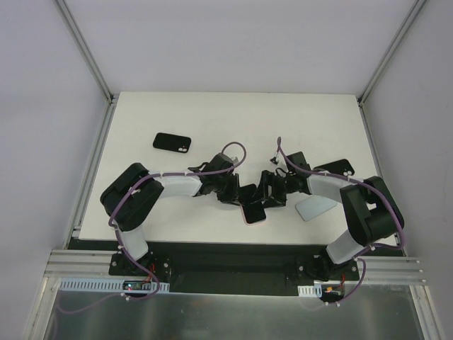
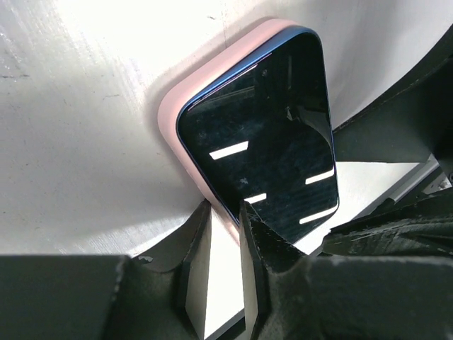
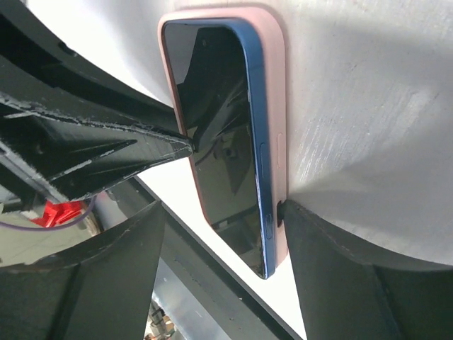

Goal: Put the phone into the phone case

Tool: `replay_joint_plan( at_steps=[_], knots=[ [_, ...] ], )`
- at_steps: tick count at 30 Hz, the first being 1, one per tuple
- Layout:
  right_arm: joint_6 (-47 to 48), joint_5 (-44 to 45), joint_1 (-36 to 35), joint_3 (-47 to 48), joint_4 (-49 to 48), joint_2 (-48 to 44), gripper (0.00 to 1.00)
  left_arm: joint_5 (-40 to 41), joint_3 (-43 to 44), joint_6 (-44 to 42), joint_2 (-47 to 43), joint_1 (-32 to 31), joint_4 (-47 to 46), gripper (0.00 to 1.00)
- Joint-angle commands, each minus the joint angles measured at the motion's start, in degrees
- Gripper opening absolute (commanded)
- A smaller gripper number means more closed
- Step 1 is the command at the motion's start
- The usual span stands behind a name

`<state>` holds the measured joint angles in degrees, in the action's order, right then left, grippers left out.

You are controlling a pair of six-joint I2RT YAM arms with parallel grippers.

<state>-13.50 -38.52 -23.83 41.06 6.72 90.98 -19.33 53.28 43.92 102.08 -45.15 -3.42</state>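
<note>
The phone [image 2: 262,142] lies screen-up in the pink phone case [image 2: 170,113], mid-frame in the overhead view, its blue edge standing proud along one side. The left gripper [image 2: 223,234] pinches their left edge; the right gripper [image 3: 223,212] straddles them, jaws wide. An uneven press could pop the phone free. From overhead, fingers hide the far end, so seating there is unclear.

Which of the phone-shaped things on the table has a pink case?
The dark-screened phone at the table's near middle: a pink case rims it. The far-left black slab, the right black slab and the pale slab show no pink.
</note>
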Motion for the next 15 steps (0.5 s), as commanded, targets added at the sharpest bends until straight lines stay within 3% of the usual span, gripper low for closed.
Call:
replay_joint_plan(
  at_steps=[1, 15],
  knots=[
    [0.92, -1.74, 1.06, -2.74, -4.72, 0.96, 0.72, -2.99, -2.82, 1.43, 0.14, -0.56, -3.26, 0.16],
    [5.15, 11.17, 0.37, -2.21, 2.94, 0.52, 0.81, -5.1, -5.82, 1.69, -1.36, 2.34, -5.63, 0.12]
  ],
)
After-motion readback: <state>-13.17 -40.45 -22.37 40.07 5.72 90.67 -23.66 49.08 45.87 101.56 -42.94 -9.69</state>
